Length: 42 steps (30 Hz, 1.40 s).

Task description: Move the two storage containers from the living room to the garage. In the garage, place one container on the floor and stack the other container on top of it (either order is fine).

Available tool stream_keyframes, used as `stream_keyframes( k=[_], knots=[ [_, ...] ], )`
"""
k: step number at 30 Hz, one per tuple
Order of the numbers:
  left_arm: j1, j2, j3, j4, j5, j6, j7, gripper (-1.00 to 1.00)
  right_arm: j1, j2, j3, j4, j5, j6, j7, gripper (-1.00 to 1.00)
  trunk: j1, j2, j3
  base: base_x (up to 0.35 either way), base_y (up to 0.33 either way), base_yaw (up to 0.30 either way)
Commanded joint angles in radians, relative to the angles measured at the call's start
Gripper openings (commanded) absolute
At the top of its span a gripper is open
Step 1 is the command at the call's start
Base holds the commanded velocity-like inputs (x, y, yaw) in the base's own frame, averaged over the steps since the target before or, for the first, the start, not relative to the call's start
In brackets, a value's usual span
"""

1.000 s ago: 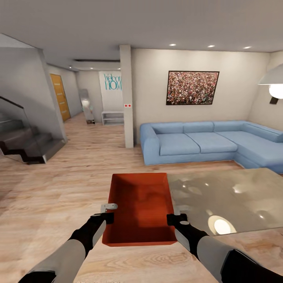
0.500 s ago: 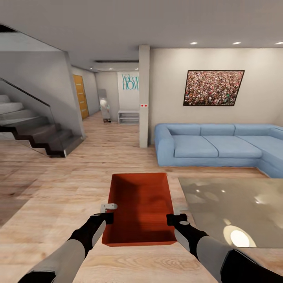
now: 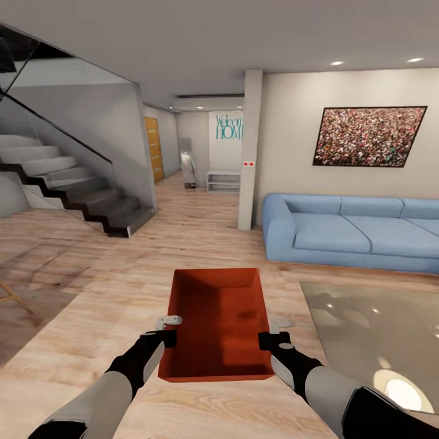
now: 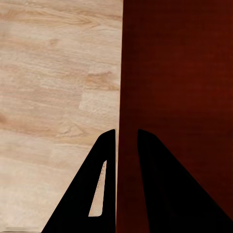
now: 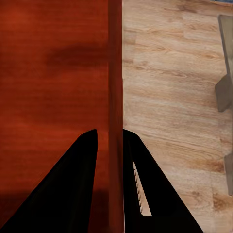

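I hold one orange-red storage container [image 3: 218, 320] out in front of me, above the light wood plank floor of the living room. My left gripper [image 3: 166, 334] is shut on its left wall and my right gripper [image 3: 268, 336] on its right wall. In the left wrist view the two dark fingers [image 4: 97, 189] straddle the thin wall of the container [image 4: 179, 97], and my left gripper [image 4: 126, 138] pinches it. In the right wrist view my right gripper [image 5: 109, 136] clamps the other wall of the container [image 5: 53, 73]. The bin is empty.
A blue sofa [image 3: 353, 235] stands at the right under a framed picture [image 3: 369, 137]. A glossy low table [image 3: 378, 329] lies at the lower right. Dark stairs [image 3: 79, 195] rise at the left. A white pillar [image 3: 248, 149] stands beside a hallway with an orange door [image 3: 153, 149].
The whole view has swung left: sofa, table and picture slid right, and the stairs came further into view. The container and both grippers keep their place before me.
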Motion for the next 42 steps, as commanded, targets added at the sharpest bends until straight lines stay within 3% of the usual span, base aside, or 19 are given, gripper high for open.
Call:
stream_keyframes(
  k=[1, 19, 27, 41, 42],
  knots=[
    [-0.001, 0.001, 0.013, -0.001, -0.017, 0.009, 0.017, -1.0, -0.001, -0.02, 0.029, 0.007, 0.003, -0.006, -0.03, -1.0, 0.001, -0.002, -0.002, 0.0, 0.0, 0.269],
    [-0.001, 0.002, 0.013, -0.001, -0.017, 0.009, 0.017, -1.0, -0.001, -0.021, 0.027, 0.007, 0.001, -0.007, -0.031, -1.0, 0.001, -0.002, -0.002, 0.0, 0.0, 0.042],
    [-0.001, 0.003, 0.013, -0.001, -0.017, 0.009, 0.017, -1.0, -0.001, -0.02, 0.027, 0.007, 0.0, -0.01, -0.079, -1.0, 0.001, -0.002, -0.002, 0.0, 0.0, 0.0],
    [-0.001, 0.004, 0.013, -0.001, -0.017, 0.009, 0.017, -1.0, -0.001, -0.019, 0.027, 0.007, 0.0, -0.006, -0.082, -1.0, 0.001, -0.002, -0.002, 0.0, 0.0, 0.0],
    [0.002, 0.007, -0.002, -0.007, 0.009, 0.0, -0.001, -1.0, -0.001, 0.008, 0.012, 0.005, -0.014, 0.003, -0.007, -1.0, 0.001, -0.003, -0.003, 0.0, 0.0, 0.0]
  ],
)
